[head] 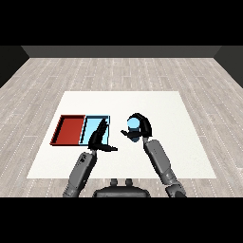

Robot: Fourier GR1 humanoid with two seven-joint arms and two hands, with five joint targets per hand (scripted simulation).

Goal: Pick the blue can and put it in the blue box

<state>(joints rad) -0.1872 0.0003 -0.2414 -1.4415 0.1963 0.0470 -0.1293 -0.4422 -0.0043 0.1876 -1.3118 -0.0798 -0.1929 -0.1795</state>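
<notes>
The blue can (pixel 134 126) is just right of the table's middle, with my right hand (pixel 142 128) curled round it from the right and behind. I cannot tell whether the can rests on the table or hangs just above it. The light blue tray (pixel 91 124) lies left of the can, beside the red tray (pixel 70 130). My left hand (pixel 98 137) reaches over the blue tray's near right part with its fingers straight and the thumb pointing right.
The white table (pixel 156 104) spreads wide behind and to the right of the trays. Both forearms come in from the near edge.
</notes>
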